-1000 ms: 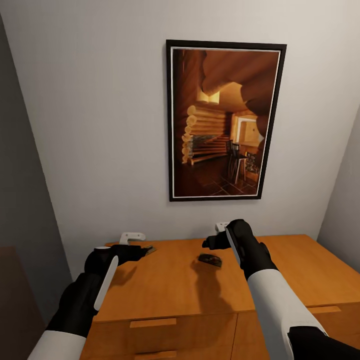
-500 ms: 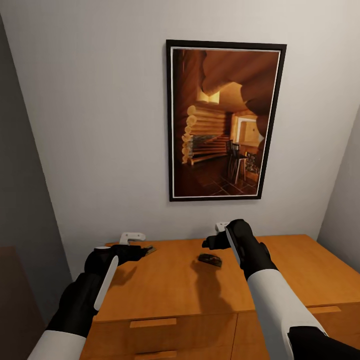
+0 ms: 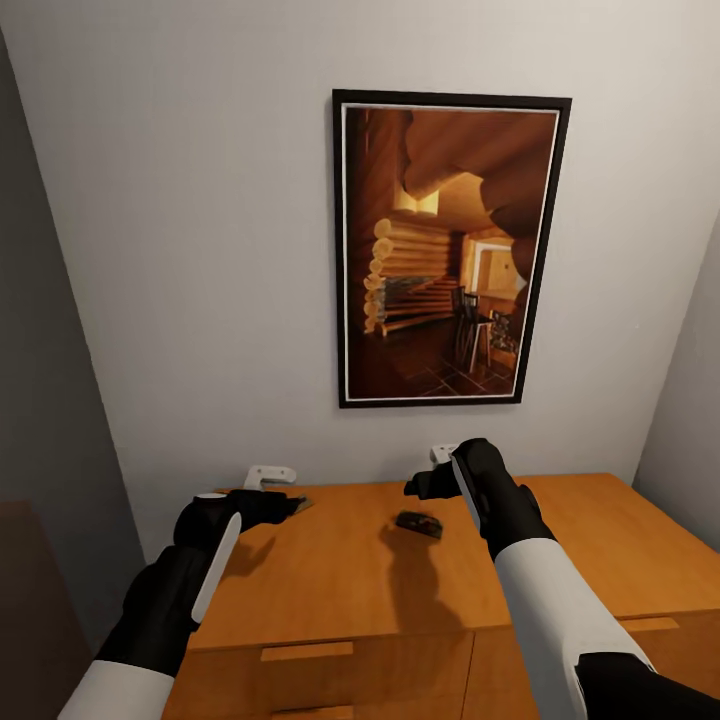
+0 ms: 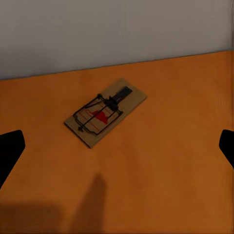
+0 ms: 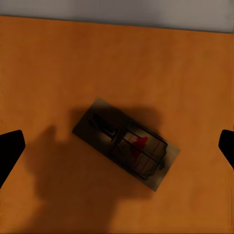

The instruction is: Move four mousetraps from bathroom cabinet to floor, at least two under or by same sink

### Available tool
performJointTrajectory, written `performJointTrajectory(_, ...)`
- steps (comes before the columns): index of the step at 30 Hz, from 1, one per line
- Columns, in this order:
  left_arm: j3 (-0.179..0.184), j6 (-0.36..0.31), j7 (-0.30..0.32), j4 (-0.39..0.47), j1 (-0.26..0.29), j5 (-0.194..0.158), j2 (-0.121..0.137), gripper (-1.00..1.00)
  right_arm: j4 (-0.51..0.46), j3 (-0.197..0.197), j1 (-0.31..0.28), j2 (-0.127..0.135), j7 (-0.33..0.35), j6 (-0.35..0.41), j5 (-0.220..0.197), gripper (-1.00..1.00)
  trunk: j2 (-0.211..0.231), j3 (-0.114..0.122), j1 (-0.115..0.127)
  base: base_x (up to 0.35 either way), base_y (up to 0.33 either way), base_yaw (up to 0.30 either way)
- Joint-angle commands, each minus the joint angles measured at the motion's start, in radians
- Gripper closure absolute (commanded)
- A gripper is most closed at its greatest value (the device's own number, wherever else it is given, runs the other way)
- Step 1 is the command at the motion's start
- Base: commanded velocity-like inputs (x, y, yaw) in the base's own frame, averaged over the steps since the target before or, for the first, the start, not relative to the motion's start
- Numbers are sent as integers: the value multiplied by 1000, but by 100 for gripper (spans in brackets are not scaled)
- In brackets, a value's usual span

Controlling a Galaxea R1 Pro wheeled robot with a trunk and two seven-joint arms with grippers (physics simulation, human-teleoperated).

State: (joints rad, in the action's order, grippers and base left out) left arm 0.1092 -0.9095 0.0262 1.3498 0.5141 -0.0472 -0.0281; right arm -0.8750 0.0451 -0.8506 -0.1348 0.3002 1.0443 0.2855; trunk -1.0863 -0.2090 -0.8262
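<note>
The grey wall (image 3: 200, 250) carries a framed picture of a log-cabin room (image 3: 450, 250), and below that picture stands the cabinet (image 3: 400, 590), its orange-brown top serving as the surface.

Both arms reach over that top. The right pincer (image 3: 432, 478) hangs below the picture's lower edge, and the left pincer (image 3: 285, 492) sits well off to the left of it, near the cabinet's back corner. In each wrist view the black fingertips stand at opposite edges with bare wood between them, so both pincers are spread and pinching nothing.

One mousetrap (image 3: 419, 522) lies flat on the surface just below and in front of the right pincer; in the right wrist view this trap (image 5: 126, 144) sits between the spread tips, in the arm's shadow, its long axis slanted across the line joining them. A second mousetrap (image 4: 106, 112), near the wall, lies ahead of the left pincer, also slanted.

The right arm looks nearer its trap; a wrist turn to square up with the slab seems needed before descending.
</note>
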Motion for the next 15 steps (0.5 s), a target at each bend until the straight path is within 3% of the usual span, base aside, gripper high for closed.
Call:
performJointTrajectory(1,1,-5,0,1,1,-4,0,-100,-1,4,-1,-1,9,3,11,-100,6,2,4,0,0,0)
performJointTrajectory(11,5,-5,0,2,1,-5,-1,-100,0,3,-1,0,10,3,11,-100,76,33,42,0,0,0)
performJointTrajectory(15,5,-5,0,2,1,-5,-1,-100,1,3,-1,0,9,3,9,-100,76,33,42,0,0,0)
